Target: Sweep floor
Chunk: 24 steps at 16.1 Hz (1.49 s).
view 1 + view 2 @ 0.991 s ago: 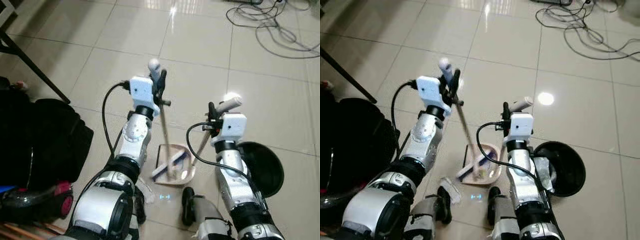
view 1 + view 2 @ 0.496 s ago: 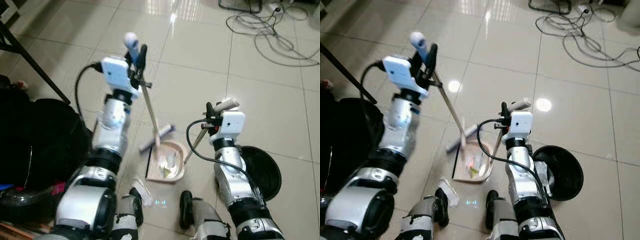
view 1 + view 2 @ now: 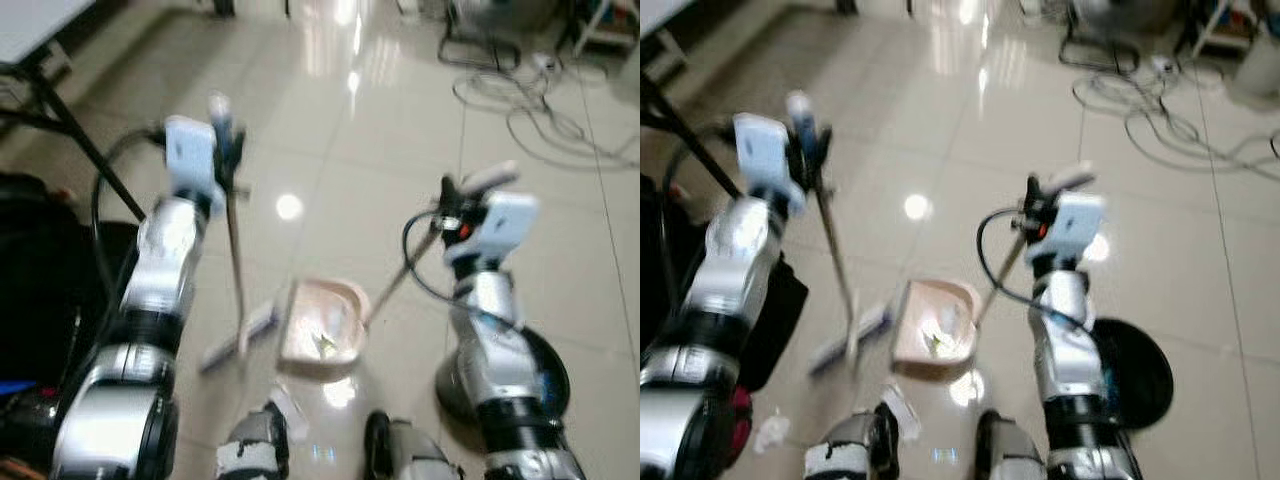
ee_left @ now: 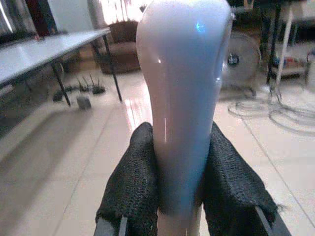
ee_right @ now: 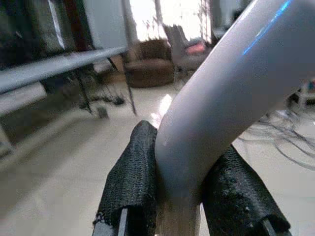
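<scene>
Sweeping done: left gripper (image 3: 226, 140) clamps the broom (image 3: 236, 280), its head on the floor just beside the dustpan (image 3: 322, 330), which the right gripper (image 3: 458, 190) clenches by its handle. Lift the loaded dustpan toward the bin.

No words, labels, brand names, numbers or signs can be read anywhere in these views. The head views are blurred, and the wrist views give close sights of plain, unmarked handles.
</scene>
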Available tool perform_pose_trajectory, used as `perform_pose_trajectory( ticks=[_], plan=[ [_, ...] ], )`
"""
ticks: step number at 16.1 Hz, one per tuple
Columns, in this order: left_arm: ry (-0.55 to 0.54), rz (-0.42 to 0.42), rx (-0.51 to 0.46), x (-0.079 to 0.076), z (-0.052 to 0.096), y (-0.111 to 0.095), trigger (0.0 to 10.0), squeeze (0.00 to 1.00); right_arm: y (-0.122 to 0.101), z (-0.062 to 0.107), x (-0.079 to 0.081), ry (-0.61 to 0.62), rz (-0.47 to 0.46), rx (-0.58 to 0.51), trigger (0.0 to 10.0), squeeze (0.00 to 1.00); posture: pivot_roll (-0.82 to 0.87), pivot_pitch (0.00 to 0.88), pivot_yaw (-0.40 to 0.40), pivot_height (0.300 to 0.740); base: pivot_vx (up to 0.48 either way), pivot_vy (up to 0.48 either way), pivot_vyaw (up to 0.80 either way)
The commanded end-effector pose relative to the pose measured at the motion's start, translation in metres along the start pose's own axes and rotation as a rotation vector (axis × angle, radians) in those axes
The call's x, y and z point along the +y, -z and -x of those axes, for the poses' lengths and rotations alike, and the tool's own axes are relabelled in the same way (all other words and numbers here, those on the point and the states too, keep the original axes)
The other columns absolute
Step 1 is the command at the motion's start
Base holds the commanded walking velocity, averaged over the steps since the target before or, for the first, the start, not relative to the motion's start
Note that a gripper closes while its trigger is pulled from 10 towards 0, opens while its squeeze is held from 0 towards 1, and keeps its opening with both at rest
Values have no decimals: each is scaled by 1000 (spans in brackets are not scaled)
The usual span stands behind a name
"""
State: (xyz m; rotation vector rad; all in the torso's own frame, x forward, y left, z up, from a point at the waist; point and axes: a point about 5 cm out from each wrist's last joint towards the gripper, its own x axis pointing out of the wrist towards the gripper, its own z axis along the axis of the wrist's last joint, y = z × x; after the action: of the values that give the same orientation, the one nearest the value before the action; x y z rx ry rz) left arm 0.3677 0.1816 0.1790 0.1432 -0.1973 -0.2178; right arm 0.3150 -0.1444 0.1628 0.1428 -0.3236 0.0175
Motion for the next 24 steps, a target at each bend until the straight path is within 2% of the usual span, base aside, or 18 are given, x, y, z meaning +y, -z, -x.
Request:
perform_pose_trajectory(
  ticks=[1, 2, 4, 6, 7, 9, 11, 15, 20, 24],
  plan=[
    [12, -14, -1, 3, 11, -3, 10000, 0, -27, -1, 4, -33, -20, -36, 10000, 0, -6, 54, 36, 740, 0, 0, 0],
    [-4, -20, 33, 5, 22, 3, 10000, 0, -44, -2, 4, -53, 10, -47, 10000, 0, -11, 49, 32, 740, 0, 0, 0],
    [19, -40, 52, -5, 41, 6, 10000, 0, -68, 1, 4, -60, 43, -41, 10000, 0, -5, 38, 17, 740, 0, 0, 0],
    [72, -27, 54, -20, 55, 4, 10000, 0, -79, 5, 7, -86, 55, 3, 10000, 0, -2, 39, 16, 740, 0, 0, 0],
    [83, -18, 65, -24, 62, 2, 10000, 0, -85, 8, 8, -94, 83, 19, 10000, 0, -2, 39, 16, 740, 0, 0, 0],
    [107, 8, 74, -33, 72, -1, 10000, 0, -92, 14, 7, -80, 80, 33, 10000, 0, -1, 39, 14, 740, 0, 0, 0],
    [96, 22, 74, -38, 77, -5, 10000, 0, -90, 20, 2, -62, 75, 68, 10000, 0, 17, 39, -9, 740, 0, 0, 0],
    [101, 14, 67, -42, 81, -16, 10000, 0, -91, 22, 0, -44, 62, 123, 10000, 0, 31, 36, -15, 740, 0, 0, 0],
    [165, -10, 69, -47, 81, -22, 10000, 0, -93, 22, -1, -26, 33, 130, 10000, 0, 39, 37, 4, 740, 0, 0, 0],
    [181, -18, 82, -48, 81, -22, 10000, 0, -101, 26, -7, 1, -54, 80, 10000, 0, 31, 32, 16, 740, 0, -292, 0]
  ],
)
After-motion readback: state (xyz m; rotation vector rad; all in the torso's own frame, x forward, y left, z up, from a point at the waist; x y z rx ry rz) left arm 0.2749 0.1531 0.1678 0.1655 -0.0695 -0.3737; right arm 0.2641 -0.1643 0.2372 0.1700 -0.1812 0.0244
